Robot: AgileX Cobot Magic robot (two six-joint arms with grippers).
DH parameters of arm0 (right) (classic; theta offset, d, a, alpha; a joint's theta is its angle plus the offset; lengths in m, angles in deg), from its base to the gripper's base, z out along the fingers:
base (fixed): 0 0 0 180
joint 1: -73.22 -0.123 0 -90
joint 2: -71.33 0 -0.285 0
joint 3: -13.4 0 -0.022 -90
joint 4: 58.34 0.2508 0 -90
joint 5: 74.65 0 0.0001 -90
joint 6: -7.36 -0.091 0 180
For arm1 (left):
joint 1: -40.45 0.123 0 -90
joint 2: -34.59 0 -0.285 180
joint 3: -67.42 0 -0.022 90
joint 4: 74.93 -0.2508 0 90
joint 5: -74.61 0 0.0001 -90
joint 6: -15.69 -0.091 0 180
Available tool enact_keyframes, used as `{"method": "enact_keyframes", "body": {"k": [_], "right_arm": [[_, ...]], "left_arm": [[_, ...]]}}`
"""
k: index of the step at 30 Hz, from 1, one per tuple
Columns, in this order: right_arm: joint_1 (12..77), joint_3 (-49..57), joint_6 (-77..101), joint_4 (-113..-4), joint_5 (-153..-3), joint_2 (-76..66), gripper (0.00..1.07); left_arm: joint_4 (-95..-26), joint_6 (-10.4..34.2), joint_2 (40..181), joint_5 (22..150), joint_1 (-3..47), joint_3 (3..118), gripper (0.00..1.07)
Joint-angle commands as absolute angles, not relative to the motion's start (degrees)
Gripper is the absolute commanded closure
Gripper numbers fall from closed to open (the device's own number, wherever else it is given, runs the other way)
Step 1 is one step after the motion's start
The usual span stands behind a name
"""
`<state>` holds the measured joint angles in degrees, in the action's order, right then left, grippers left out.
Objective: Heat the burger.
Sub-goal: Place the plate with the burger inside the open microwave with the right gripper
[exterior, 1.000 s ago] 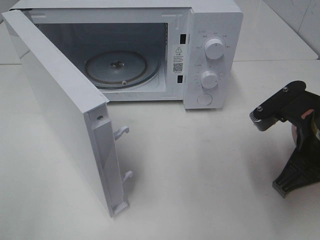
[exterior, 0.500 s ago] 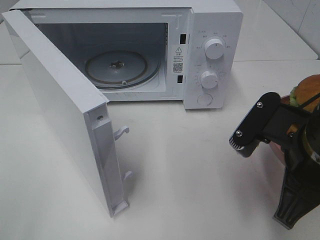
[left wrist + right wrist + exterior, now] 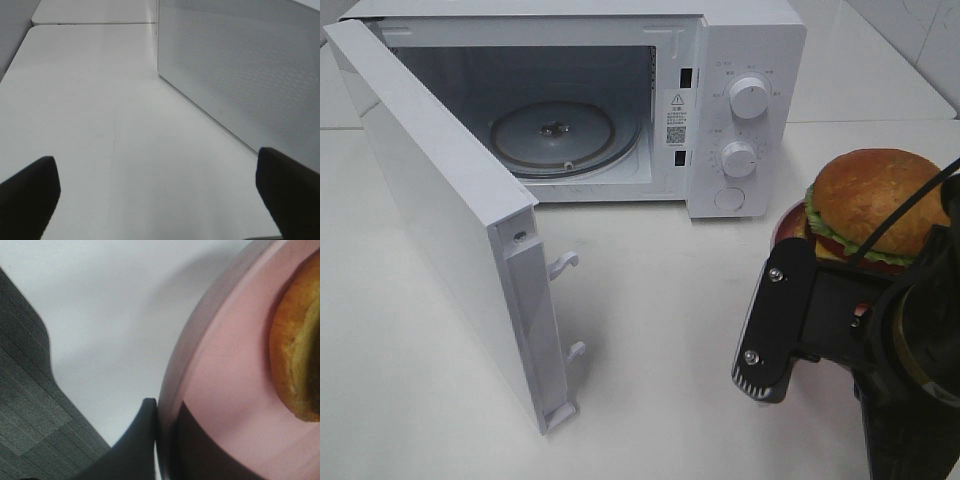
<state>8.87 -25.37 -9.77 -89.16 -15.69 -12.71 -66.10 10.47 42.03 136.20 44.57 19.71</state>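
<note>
The burger [image 3: 875, 200], with a glossy brown bun, green lettuce and red and yellow layers, sits on a round pink plate [image 3: 787, 226] at the right of the exterior view, in front of the microwave's control panel. In the right wrist view my right gripper [image 3: 165, 440] is shut on the pink plate's rim [image 3: 220, 390], with the burger's edge [image 3: 295, 365] close by. The right arm [image 3: 775, 330] covers the plate's near side. My left gripper [image 3: 160, 195] is open over bare table beside the microwave door and is outside the exterior view.
The white microwave [image 3: 750, 50] stands at the back with its door [image 3: 440, 200] swung wide open toward the front left. Its glass turntable [image 3: 560, 135] lies bare inside. Two knobs [image 3: 748, 98] and a button are on the right panel. White table [image 3: 660, 330] spreads in front.
My right arm has come in from the right edge toward the middle, carrying the plate. The burger, only partly in view before, now shows mostly. Microwave and door have not moved.
</note>
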Motion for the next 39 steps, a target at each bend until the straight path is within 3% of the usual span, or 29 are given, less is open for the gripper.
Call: {"method": "enact_keyframes", "body": {"k": [1, 20, 26, 39], "right_arm": [[6.8, -25.3, -7.0, -92.5, -14.9, -12.1, 1.07], [5.6, -25.3, -1.6, -98.0, -22.3, -12.1, 1.07], [5.9, -25.3, 8.0, -98.3, -24.2, -12.1, 1.07], [19.2, -25.3, 31.7, -95.8, -37.1, -12.1, 1.07]], "left_arm": [[-65.7, 10.5, 41.1, 135.7, 44.7, 19.8, 0.07], [-65.7, 10.5, 41.1, 135.7, 44.7, 19.8, 0.07], [-65.7, 10.5, 41.1, 135.7, 44.7, 19.8, 0.07], [-65.7, 10.5, 41.1, 135.7, 44.7, 19.8, 0.07]]}}
